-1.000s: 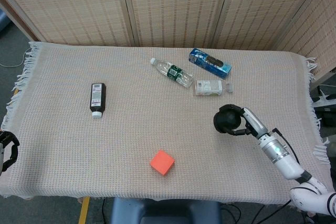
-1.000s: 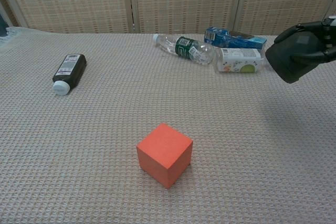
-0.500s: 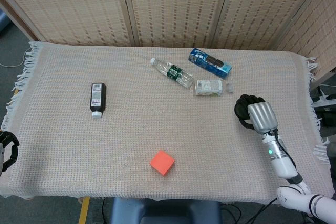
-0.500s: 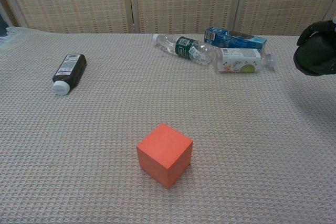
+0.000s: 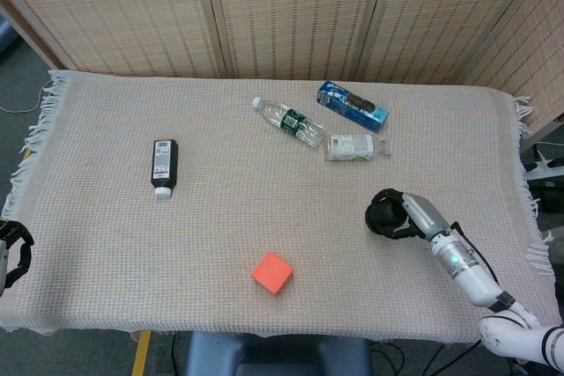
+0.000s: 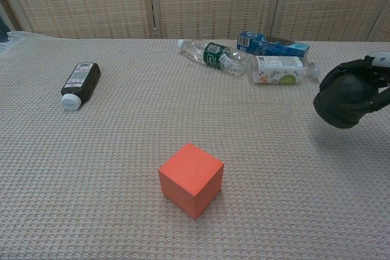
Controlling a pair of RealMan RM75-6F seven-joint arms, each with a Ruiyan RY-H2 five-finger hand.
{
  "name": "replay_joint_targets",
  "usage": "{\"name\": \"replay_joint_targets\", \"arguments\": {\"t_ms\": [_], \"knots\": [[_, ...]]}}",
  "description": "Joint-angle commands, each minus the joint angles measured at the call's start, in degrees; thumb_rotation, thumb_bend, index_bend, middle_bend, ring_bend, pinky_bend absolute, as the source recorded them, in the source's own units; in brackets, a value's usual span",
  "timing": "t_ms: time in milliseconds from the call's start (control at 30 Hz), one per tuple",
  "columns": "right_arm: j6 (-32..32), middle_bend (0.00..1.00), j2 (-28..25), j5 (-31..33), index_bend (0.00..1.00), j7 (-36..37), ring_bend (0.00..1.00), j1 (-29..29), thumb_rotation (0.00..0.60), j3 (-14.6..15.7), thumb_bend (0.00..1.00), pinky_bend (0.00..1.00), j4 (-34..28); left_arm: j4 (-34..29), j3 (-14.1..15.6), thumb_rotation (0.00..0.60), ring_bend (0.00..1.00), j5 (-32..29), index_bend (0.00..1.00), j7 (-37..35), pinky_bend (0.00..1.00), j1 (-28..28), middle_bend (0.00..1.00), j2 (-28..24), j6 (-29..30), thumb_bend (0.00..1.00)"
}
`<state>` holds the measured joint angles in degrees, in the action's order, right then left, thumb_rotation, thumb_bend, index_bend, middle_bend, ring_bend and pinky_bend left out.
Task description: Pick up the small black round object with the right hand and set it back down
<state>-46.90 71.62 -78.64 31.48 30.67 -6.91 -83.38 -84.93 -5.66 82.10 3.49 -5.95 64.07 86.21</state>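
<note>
Counting from my near edge: one orange cube, one dark bottle, three items in the far cluster, one black round object, two hands.
Left hand: my left hand [image 5: 11, 248] shows only at the near left corner of the table, off the cloth; whether its dark fingers hold apart or together I cannot tell.
Orange cube: one orange cube [image 6: 191, 179] sits alone on the woven cloth [image 5: 106, 217] close to the near edge, about midway along it, touching nothing.
Right hand: my right hand [image 5: 414, 216] reaches in from the near right corner, fingers wrapped around the small black round object [image 6: 343, 101], clamped on it.
Black round object: one, in my right hand over the right part of the cloth, well apart from the cube; whether it touches the cloth I cannot tell.
Dark bottle: one dark bottle [image 5: 164, 165] lies on its side toward the left edge, white cap pointing to the near edge.
Far cluster: three things lie toward the far edge, right of centre. One small clear bottle [image 5: 354, 145] with a pale label lies nearest, one clear water bottle [image 5: 289, 121] with a green label is just beside it on the left, and one blue box [image 5: 352, 105] lies farthest.
</note>
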Motion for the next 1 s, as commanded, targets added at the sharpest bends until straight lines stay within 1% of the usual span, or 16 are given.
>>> {"name": "replay_joint_targets", "arguments": {"t_ms": [33, 233, 433, 533, 633, 700, 800, 833, 900, 1000], "knots": [[4.4, 0.44, -1.6, -0.2, 0.57, -1.4, 0.50, 1.4, 0.600, 1.5, 0.82, 0.53, -0.6, 0.0, 0.0, 0.600, 0.30, -0.1, 0.59, 0.1, 0.44, 0.0, 0.40, 0.0, -0.1, 0.56], [7.8, 0.44, -1.3, 3.4, 0.55, -6.3, 0.49, 2.7, 0.600, 2.1, 0.82, 0.53, -0.2, 0.0, 0.0, 0.600, 0.30, -0.2, 0.59, 0.3, 0.44, -0.1, 0.40, 0.1, -0.3, 0.56], [4.1, 0.44, 1.6, 7.6, 0.54, -15.9, 0.48, 2.0, 0.600, 1.9, 0.81, 0.52, 1.8, 0.0, 0.0, 0.600, 0.30, -0.3, 0.59, 0.0, 0.44, -0.1, 0.40, 0.0, -0.2, 0.56], [3.3, 0.44, 2.3, 9.5, 0.53, -19.9, 0.45, 1.8, 0.600, 2.1, 0.79, 0.50, 2.1, 0.0, 0.0, 0.600, 0.30, -0.3, 0.59, -0.1, 0.44, -0.1, 0.40, -0.1, -0.4, 0.56], [4.6, 0.37, 2.0, 11.4, 0.49, -22.5, 0.33, 2.1, 0.600, 2.6, 0.73, 0.40, 1.4, 0.0, 0.0, 0.600, 0.30, -0.2, 0.59, 0.0, 0.44, -0.1, 0.40, -0.1, -0.3, 0.56], [5.5, 0.29, 1.6, 12.1, 0.43, -23.5, 0.21, 2.4, 0.600, 2.9, 0.67, 0.29, 1.0, 0.0, 0.0, 0.600, 0.30, -0.2, 0.59, 0.1, 0.44, -0.1, 0.40, 0.0, -0.3, 0.56], [6.2, 0.21, 1.2, 12.9, 0.36, -24.6, 0.10, 2.6, 0.600, 3.0, 0.59, 0.19, 0.5, 0.0, 0.0, 0.600, 0.30, -0.2, 0.59, 0.2, 0.44, -0.1, 0.40, 0.0, -0.4, 0.56], [6.2, 0.19, 1.1, 13.0, 0.34, -24.8, 0.08, 2.6, 0.600, 3.0, 0.58, 0.18, 0.4, 0.0, 0.0, 0.600, 0.30, -0.3, 0.59, 0.3, 0.44, -0.1, 0.40, 0.0, -0.4, 0.56], [6.1, 0.15, 0.9, 13.1, 0.28, -25.1, 0.02, 2.6, 0.600, 3.0, 0.53, 0.14, 0.1, -0.1, 0.0, 0.600, 0.30, -0.3, 0.59, 0.4, 0.44, -0.1, 0.40, 0.0, -0.4, 0.56], [5.6, 0.10, 0.7, 13.0, 0.18, -25.4, 0.00, 2.4, 0.600, 3.0, 0.46, 0.09, -0.3, -0.1, 0.0, 0.600, 0.30, -0.3, 0.59, 0.3, 0.44, -0.1, 0.40, 0.0, -0.3, 0.56]]}}
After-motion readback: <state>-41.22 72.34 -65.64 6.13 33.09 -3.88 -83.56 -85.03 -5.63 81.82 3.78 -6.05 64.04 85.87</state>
